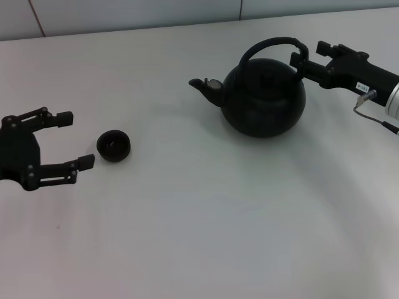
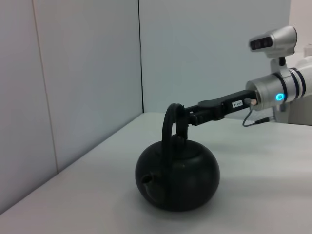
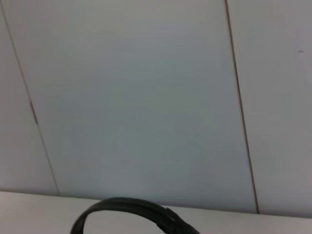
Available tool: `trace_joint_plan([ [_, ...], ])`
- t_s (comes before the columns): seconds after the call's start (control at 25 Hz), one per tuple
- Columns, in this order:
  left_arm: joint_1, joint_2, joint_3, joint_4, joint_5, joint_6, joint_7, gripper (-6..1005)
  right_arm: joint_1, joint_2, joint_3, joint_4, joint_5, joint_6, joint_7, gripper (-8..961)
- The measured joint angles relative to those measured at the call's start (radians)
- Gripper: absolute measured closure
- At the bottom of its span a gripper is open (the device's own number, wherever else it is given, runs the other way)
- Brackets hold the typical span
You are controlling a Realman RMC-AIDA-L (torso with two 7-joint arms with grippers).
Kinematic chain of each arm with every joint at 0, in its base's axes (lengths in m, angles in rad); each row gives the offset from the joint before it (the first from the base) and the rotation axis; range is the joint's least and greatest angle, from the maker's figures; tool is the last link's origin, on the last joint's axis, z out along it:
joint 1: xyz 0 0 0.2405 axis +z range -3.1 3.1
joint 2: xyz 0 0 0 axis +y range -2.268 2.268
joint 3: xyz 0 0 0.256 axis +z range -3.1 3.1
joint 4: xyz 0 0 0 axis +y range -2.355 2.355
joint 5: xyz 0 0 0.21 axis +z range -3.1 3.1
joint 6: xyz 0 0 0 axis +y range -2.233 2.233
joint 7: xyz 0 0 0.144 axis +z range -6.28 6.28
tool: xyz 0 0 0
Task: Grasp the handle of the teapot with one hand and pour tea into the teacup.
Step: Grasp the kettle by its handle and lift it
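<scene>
The black teapot [image 1: 265, 96] stands upright on the white table at the back right, its spout pointing left; it also shows in the left wrist view [image 2: 178, 178]. Its arched handle [image 1: 269, 42] rises over the lid and shows in the left wrist view [image 2: 169, 122] and the right wrist view [image 3: 131, 207]. My right gripper [image 1: 303, 57] is up against the handle's right side, near its top [image 2: 187, 114]. The small dark teacup [image 1: 113, 146] sits at the left. My left gripper [image 1: 76, 139] is open and empty just left of the cup. No tea shows.
The white table [image 1: 199, 237] stretches between cup and teapot. A pale panelled wall [image 1: 124, 12] runs along the table's far edge. My right arm's silver forearm [image 1: 389, 93], with a cable, reaches in from the right.
</scene>
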Motion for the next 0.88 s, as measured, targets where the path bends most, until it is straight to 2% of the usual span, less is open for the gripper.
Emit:
trace_joint_plan([
  [0.16, -0.002, -0.006, -0.032, 0.003, 0.025, 0.015, 0.000, 125, 0.010, 0.000, -0.001, 0.018, 0.000, 0.006, 0.000, 354],
  [0.88, 0.001, -0.011, -0.033, 0.001, 0.027, 0.026, 0.014, 125, 0.058, 0.000, -0.001, 0.069, -0.006, 0.056, 0.000, 366],
])
